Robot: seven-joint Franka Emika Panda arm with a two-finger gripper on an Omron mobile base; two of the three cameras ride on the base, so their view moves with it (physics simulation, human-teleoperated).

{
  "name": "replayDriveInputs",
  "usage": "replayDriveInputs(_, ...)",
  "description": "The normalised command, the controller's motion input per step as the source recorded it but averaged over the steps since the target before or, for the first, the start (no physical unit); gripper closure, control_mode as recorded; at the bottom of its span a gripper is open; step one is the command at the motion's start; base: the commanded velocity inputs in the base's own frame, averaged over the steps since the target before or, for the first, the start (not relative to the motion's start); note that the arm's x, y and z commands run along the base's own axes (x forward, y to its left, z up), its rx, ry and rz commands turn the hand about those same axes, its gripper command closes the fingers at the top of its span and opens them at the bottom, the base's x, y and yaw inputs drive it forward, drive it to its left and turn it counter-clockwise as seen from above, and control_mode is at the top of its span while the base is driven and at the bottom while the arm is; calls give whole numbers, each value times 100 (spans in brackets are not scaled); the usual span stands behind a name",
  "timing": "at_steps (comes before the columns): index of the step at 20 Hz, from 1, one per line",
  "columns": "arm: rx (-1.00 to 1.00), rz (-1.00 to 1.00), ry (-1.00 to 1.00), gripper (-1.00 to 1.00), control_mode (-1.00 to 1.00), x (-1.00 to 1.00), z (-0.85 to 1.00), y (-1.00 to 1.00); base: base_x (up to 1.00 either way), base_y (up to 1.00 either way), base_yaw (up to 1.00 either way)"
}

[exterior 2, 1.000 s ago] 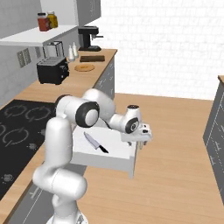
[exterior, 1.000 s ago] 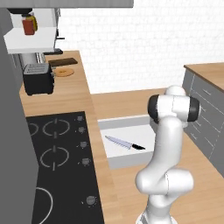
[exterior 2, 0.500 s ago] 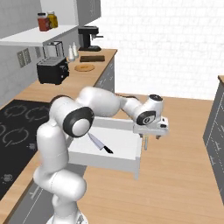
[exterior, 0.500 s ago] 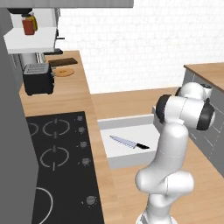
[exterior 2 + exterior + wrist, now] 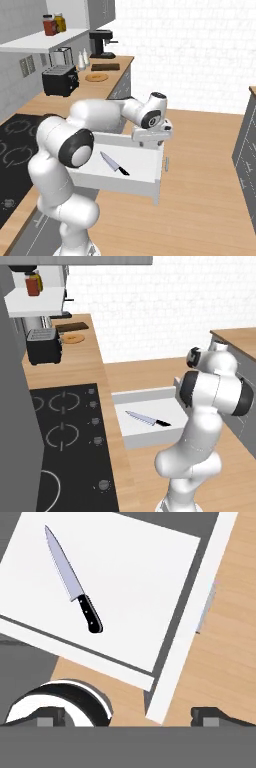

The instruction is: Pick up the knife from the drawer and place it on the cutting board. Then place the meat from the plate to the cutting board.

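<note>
While the knife (image 5: 74,586), its long silver blade tapering from a short black handle, lies flat on the smooth pale floor of the open drawer (image 5: 165,577), we see our gripper (image 5: 151,136) hovering above, fingers spread wide and empty.

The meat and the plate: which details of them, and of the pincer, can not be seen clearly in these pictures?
- Meat: too small to find on the plate, far off in both base views.
- Cutting board: distant, surface detail unclear.
- Pincer: hand view shows both its fingertips.
- Knife: fully visible in the drawer.
</note>
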Motion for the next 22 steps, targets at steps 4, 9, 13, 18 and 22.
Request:
replayDriveInputs(4, -7, 23, 0, -100, -100, -3, -32, 100, 0, 0, 0)
replayDriveInputs(9, -13, 20, 4, -100, -100, -2, -54, 100, 0, 0, 0)
replayDriveInputs(13, -2, 3, 3, -100, -100, 25, -56, 56, 0, 0, 0)
replayDriveInputs(18, 0, 2, 7, -100, -100, 9, -56, 4, 0, 0, 0)
replayDriveInputs(22, -2, 1, 3, -100, -100, 17, -95, 0, 0, 0, 0)
